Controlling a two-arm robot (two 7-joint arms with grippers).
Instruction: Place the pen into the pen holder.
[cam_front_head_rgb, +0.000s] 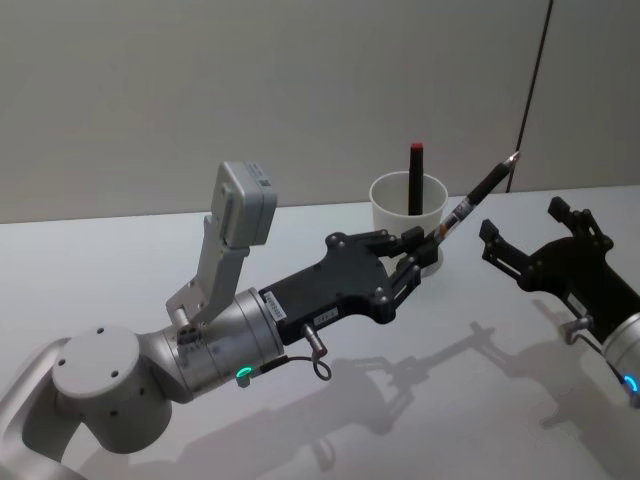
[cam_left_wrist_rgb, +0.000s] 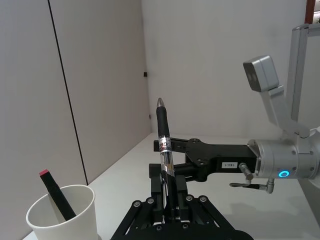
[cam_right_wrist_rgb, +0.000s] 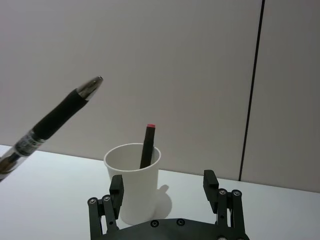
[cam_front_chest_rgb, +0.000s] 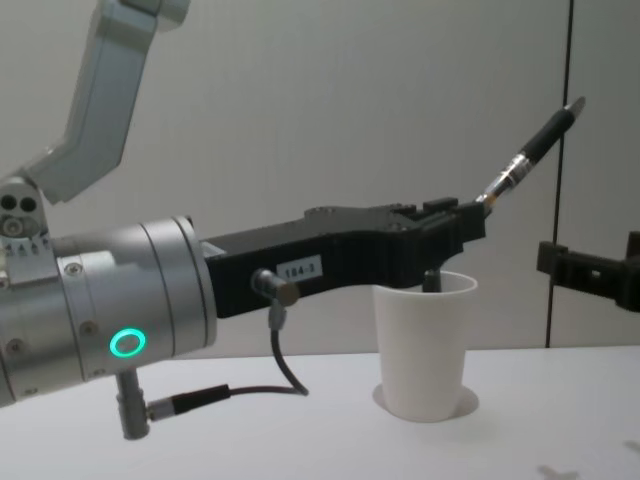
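The left gripper (cam_front_head_rgb: 425, 250) pinches the pen (cam_front_head_rgb: 480, 195) by its clear lower barrel. The pen's black rubbery grip and metal tip slant up and to the right, above the cup's rim and off the tabletop (cam_front_head_rgb: 120, 270). The cup (cam_front_head_rgb: 392, 225) is smooth white paper, tapered, with a rolled rim. It stands near the tabletop's far edge and holds a black, red-topped marker (cam_front_head_rgb: 415, 175). The right gripper (cam_front_head_rgb: 522, 222) hovers just right of the cup, its fingers spread and empty.

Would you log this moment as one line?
left end effector shut on black pen; white paper cup holds red-tipped pen; right end effector open
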